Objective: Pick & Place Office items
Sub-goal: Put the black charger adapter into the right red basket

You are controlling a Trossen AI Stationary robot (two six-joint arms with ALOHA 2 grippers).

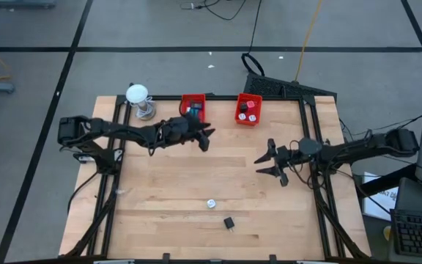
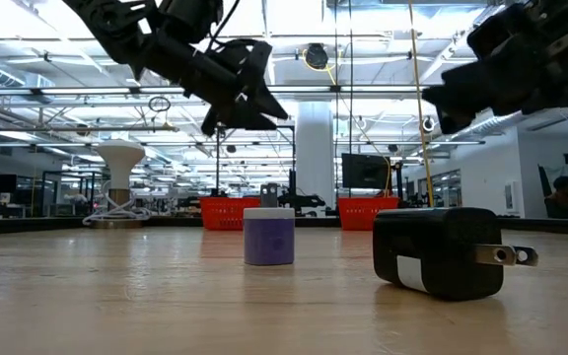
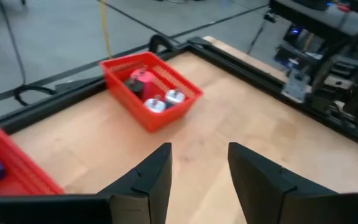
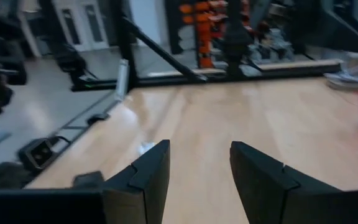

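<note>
Two office items lie loose on the table's near half: a small white round piece (image 1: 211, 204), which stands as a purple cylinder (image 2: 269, 237) with a white top in the low view, and a black cube (image 1: 228, 223) with metal prongs (image 2: 442, 252). More small pieces sit in the two red bins: blue and dark ones in the left bin (image 1: 193, 108), a pink one and two white round ones in the right bin (image 1: 249, 108) (image 3: 151, 90). My left gripper (image 1: 205, 136) (image 3: 197, 168) hovers open beside the left bin. My right gripper (image 1: 266, 163) (image 4: 197, 168) hovers open over the table's right half.
A white funnel-shaped head on a metal stand (image 1: 138, 99) is at the far left corner. A black frame (image 1: 310, 125) runs along the table's edges. Bare wood (image 1: 196, 172) lies between the bins and the loose pieces. Cables lie on the floor beyond the far edge.
</note>
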